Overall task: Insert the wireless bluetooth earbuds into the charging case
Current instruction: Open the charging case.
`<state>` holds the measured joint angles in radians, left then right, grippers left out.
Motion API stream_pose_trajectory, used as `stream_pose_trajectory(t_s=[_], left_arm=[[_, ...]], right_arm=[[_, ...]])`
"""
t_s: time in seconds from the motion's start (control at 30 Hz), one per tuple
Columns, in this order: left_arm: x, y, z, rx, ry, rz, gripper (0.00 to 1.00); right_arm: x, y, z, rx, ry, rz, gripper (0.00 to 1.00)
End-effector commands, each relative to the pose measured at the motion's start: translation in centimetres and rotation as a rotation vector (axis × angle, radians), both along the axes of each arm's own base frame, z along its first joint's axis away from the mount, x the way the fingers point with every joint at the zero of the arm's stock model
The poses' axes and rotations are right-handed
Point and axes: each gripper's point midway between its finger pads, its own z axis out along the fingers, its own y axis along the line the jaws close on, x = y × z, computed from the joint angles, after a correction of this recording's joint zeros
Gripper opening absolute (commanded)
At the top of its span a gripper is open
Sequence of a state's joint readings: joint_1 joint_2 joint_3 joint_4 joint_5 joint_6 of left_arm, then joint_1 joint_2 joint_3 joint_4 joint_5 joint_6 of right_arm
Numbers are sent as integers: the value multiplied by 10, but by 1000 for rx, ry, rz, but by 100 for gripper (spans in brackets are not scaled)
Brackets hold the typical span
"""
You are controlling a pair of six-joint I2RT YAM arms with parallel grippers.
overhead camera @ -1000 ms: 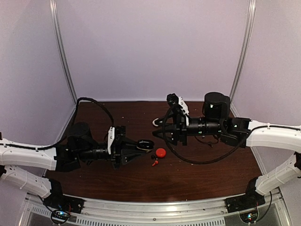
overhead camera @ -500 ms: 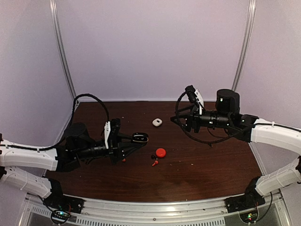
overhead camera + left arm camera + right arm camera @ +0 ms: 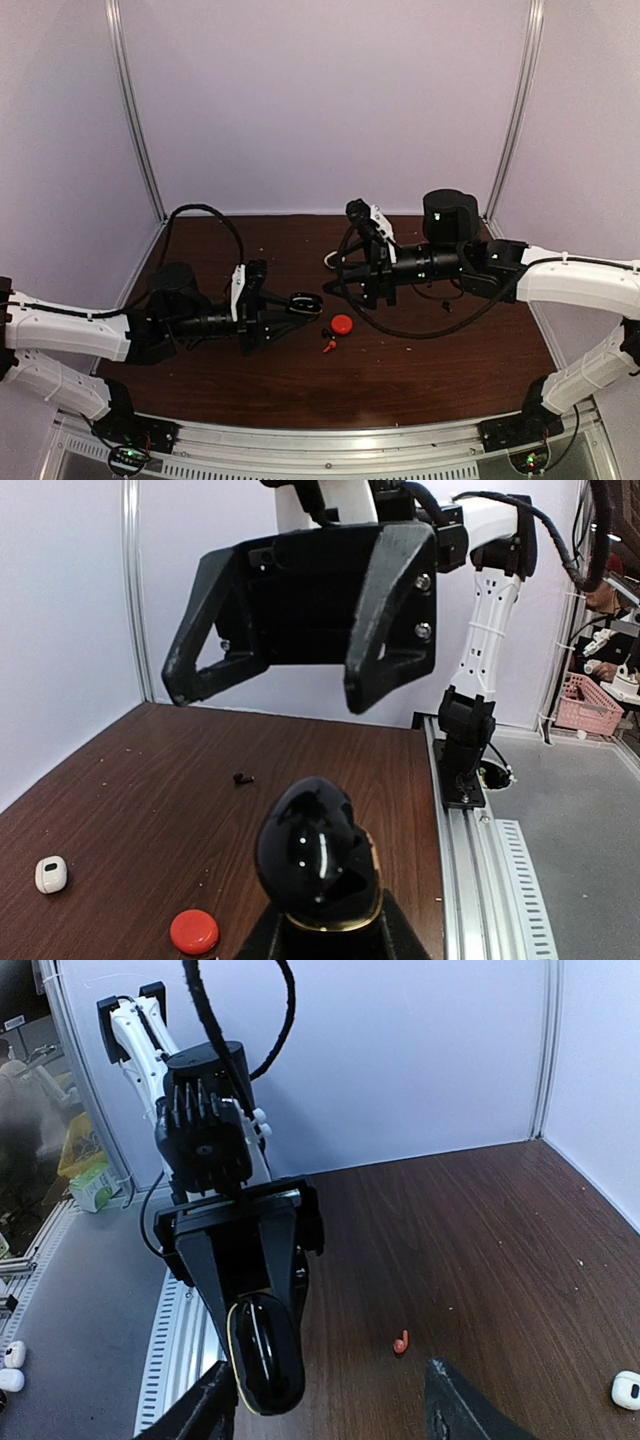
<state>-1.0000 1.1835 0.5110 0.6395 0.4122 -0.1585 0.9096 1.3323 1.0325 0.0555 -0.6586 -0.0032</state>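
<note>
Nearest the arm bases, a red earbud [image 3: 328,347] lies on the bench [image 3: 430,385], with a tiny black earbud [image 3: 326,332] and a round red case [image 3: 342,323] just beyond it. Left of these, the left tool [image 3: 302,302] is clamped on a black charging case [image 3: 318,855], held above the wood. The right tool [image 3: 272,692] faces it, jaws spread and empty. Farthest back rests a white case [image 3: 50,873]

A glossy black charging case [image 3: 318,850] sits gripped in the left gripper [image 3: 300,303]. On the table [image 3: 450,370], a red earbud [image 3: 328,346] lies just beside a round red case [image 3: 342,324]; a white case [image 3: 50,873] lies apart from them
</note>
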Motion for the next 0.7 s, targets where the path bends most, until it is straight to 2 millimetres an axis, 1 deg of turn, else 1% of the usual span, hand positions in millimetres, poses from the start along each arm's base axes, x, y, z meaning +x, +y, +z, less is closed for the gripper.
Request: stream_pose_trajectory(t_s=[0.0,0.17,0.23,0.37,0.47,0.67], left_arm=[[-4,-5,23,-54,-51,-49,0],[-6,-6,25,-60,-51,-59,0],[-6,-5,26,-63,-52,-61,0],[-8,-5,26,-65,-55,-67,0],[-8,-5,26,-62,-56,-69,0],[-9,-4,26,-64,-59,-75,0]], right_arm=[[-16,15,12,3,-44,79,65],[-25,29,7,-22,-57,115,65],[-26,31,0,-46,-53,116,65],[-27,34,-4,-62,-55,124,65],[-24,34,-8,-80,-57,108,65],[-7,32,-8,-98,-67,7,62]])
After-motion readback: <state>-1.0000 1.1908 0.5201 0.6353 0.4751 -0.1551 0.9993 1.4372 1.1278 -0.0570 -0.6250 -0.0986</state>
